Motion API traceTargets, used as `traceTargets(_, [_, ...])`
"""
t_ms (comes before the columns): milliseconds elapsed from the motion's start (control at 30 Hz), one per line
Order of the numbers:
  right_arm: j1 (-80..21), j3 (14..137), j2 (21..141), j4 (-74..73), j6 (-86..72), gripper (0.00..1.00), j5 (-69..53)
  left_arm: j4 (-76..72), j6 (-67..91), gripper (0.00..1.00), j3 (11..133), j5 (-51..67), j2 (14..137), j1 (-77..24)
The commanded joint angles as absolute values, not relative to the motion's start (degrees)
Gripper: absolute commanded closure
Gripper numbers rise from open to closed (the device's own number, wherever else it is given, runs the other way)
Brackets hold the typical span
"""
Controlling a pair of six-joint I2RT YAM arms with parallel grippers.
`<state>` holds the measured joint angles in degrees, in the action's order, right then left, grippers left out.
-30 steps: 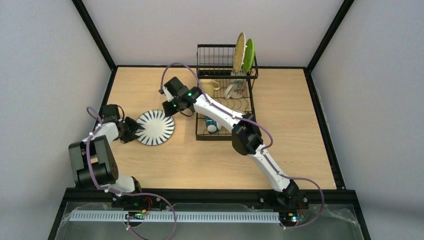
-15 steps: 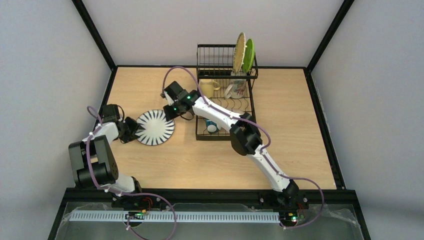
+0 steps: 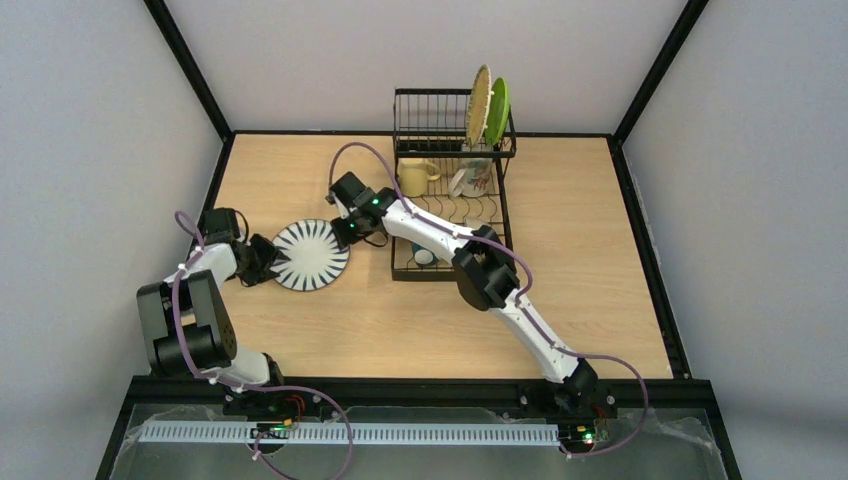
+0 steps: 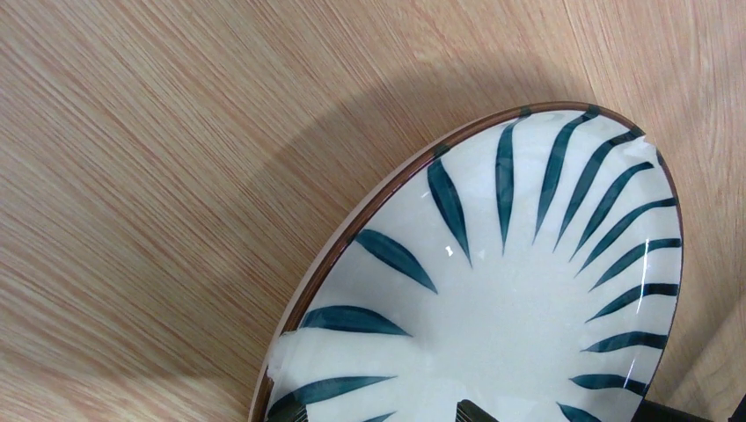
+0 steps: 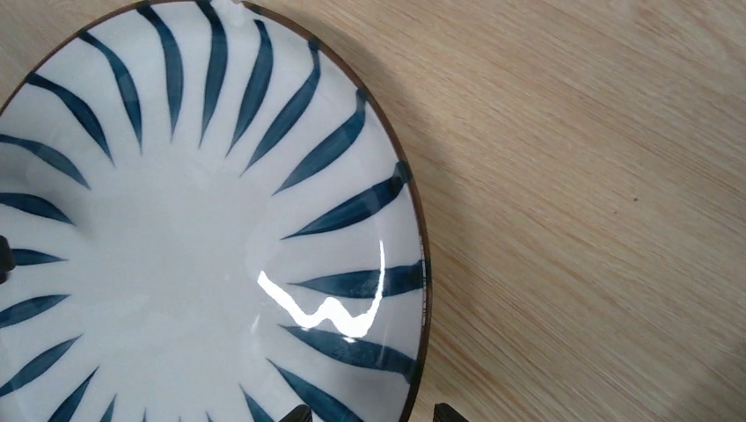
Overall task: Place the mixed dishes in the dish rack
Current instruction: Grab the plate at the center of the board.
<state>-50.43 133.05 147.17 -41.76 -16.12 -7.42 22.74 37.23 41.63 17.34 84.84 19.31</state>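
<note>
While the black-striped white plate [image 3: 311,254] rests on the table [image 3: 600,250], left gripper [image 3: 266,258] and right gripper [image 3: 343,234] flank opposite rims, both open, gripping nothing.

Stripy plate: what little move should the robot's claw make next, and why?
Probably shut the right claw on the rim of the striped plate. That rim sits between its open fingertips, the plate lies flat on the table outside the dish rack, and the open left claw is at the opposite edge.
</note>
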Motion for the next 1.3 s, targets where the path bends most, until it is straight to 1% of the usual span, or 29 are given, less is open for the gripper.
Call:
traceTargets(0, [-49.60,131.80,148.18,-40.69,-17.48,0.22,-6.77,28.86,35.49,0.01,39.99,12.55,87.11,20.04])
traceTargets(333, [-49.39,130.34,149.46,-39.15,-21.82,0.22,-14.28,28.65,35.94,0.01,39.90,12.67,87.01,20.04])
traceTargets(400, [-49.39,130.41,149.86,-38.79,-22.93,0.24,-16.06,28.62,36.01,0.01,39.90,12.68,87.01,20.04])
traceTargets(633, [-49.96,130.78,151.35,-39.68,-25.27,0.37,-17.84,28.34,36.26,0.01,39.96,13.32,87.29,20.03])
traceTargets(733, [-50.27,130.70,152.08,-40.14,-26.01,0.45,-18.16,28.15,36.16,0.01,39.91,13.66,87.61,20.03])
traceTargets(767, [-50.35,130.69,152.34,-40.23,-26.22,0.49,-18.23,28.04,36.13,0.01,39.90,13.70,87.81,20.04])
traceTargets(833, [-50.44,130.69,152.86,-40.37,-26.68,0.60,-18.24,27.98,35.91,0.01,39.95,13.92,87.97,20.04])
traceTargets(933, [-50.47,130.67,153.33,-40.83,-27.32,0.84,-17.83,27.91,35.76,0.01,39.91,13.84,87.98,19.99])
traceTargets(1033, [-50.45,130.69,153.47,-41.23,-27.57,0.97,-17.20,28.12,35.54,0.01,39.99,13.91,87.96,20.04])
traceTargets(1067, [-50.45,130.67,153.41,-41.39,-27.64,1.00,-17.03,28.19,35.52,0.01,40.03,13.96,87.81,20.04])
traceTargets(1267, [-50.54,130.35,152.46,-41.82,-27.60,1.00,-15.91,28.66,36.49,0.01,40.41,14.53,85.76,20.09])
